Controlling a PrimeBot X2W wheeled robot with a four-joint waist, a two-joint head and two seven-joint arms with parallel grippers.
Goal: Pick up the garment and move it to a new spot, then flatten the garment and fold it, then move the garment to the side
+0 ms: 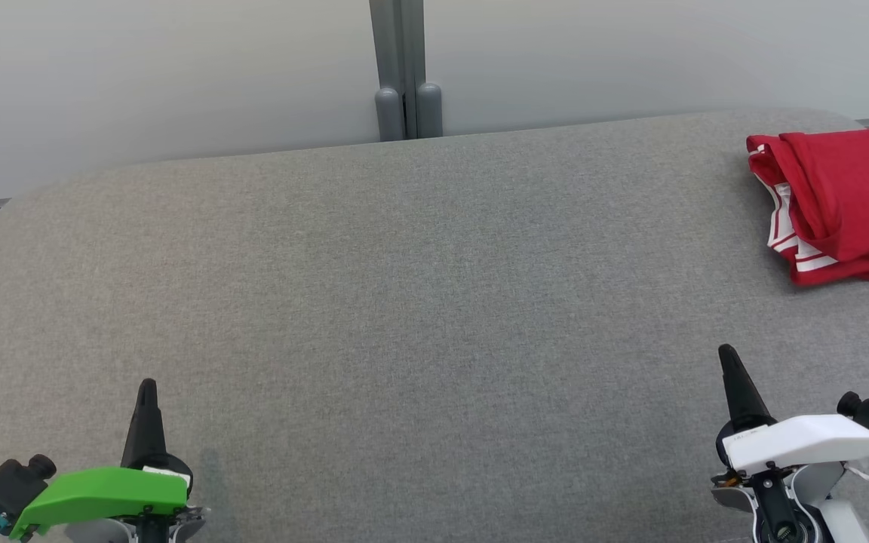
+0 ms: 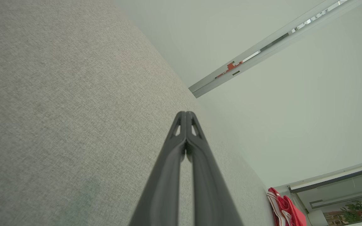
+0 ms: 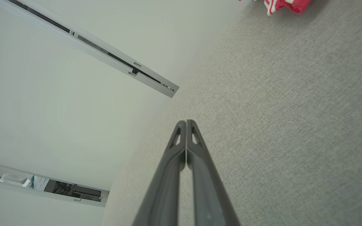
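Note:
A red garment [image 1: 842, 204] with white stripes lies folded at the far right of the grey fabric table [image 1: 404, 302], running off the head view's right edge. It also appears as a red patch [image 2: 283, 208] low in the left wrist view and a sliver [image 3: 283, 4] at the top of the right wrist view. My left gripper [image 1: 147, 388] is at the lower left, shut with nothing in it [image 2: 185, 113]. At the lower right, well short of the garment, my right gripper [image 1: 726, 354] is likewise shut and holds nothing [image 3: 186, 121].
A pale wall with a grey post [image 1: 406, 72] stands behind the table's far edge. The table's corners are rounded at the far left and far right. A potted plant [image 2: 361, 210] shows in the room beyond the garment.

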